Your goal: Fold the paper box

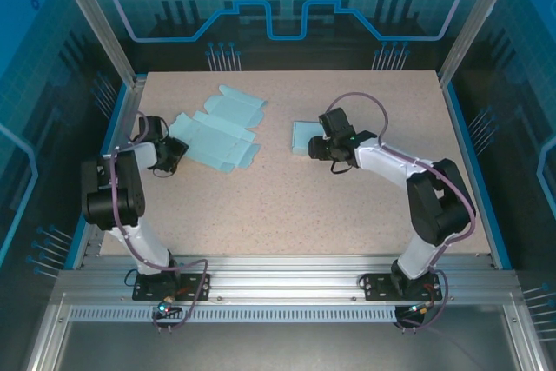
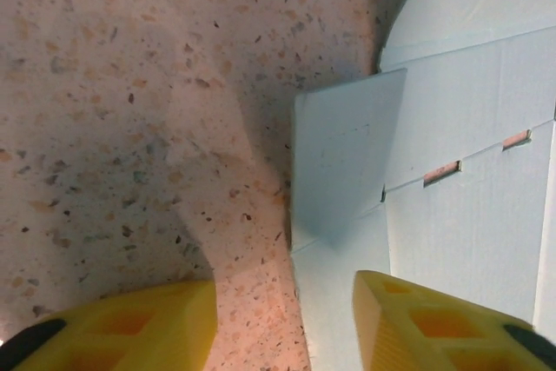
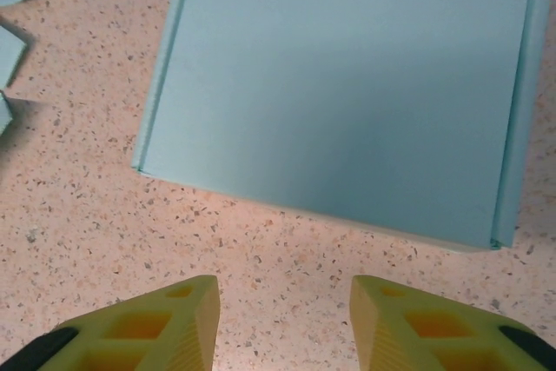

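Note:
A flat, unfolded pale-blue paper box blank lies at the back left of the table. Its near side flap stands slightly raised, casting a shadow. My left gripper is open at the blank's left edge, the cardboard edge running between its yellow fingers. A folded, closed pale-blue box sits at mid-table; in the right wrist view it lies flat just ahead of my right gripper. My right gripper is open, with bare table between its fingers.
The speckled tabletop spreads wide toward the arm bases. A raised blue rim and glass enclosure walls bound the table. A corner of the flat blank shows left of the folded box.

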Available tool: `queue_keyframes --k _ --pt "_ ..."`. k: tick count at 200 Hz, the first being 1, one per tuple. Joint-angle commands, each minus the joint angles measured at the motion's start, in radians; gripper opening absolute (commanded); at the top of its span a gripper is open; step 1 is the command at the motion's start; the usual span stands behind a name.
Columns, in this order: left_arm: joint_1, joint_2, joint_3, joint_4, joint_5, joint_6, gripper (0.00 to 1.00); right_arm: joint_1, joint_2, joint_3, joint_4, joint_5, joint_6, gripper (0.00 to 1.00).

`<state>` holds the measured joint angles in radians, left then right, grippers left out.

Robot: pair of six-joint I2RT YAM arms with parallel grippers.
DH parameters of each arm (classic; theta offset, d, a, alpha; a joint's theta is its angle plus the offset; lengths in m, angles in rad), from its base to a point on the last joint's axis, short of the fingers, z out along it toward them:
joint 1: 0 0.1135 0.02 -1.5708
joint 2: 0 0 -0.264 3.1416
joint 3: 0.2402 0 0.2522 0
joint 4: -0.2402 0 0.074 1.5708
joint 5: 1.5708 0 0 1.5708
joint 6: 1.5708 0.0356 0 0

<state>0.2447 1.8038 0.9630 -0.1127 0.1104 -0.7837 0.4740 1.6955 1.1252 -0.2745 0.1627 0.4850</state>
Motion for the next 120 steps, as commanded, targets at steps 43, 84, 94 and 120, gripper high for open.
queue_keyframes --k 43,84,94,120 --pt "0.019 0.122 0.036 0.51 0.16 0.003 0.03 0.04 -0.09 -0.043 0.035 0.101 -0.052 0.56" --pt "0.018 0.126 0.055 0.594 0.28 0.036 0.0 0.041 -0.075 -0.007 0.08 -0.03 -0.053 0.77" --pt "0.018 0.126 0.055 0.591 0.292 0.043 0.0 0.04 -0.042 0.037 0.073 -0.091 -0.049 0.77" --pt "0.018 0.124 0.057 0.565 0.287 0.054 0.0 0.055 0.086 0.198 0.044 -0.241 -0.021 0.71"
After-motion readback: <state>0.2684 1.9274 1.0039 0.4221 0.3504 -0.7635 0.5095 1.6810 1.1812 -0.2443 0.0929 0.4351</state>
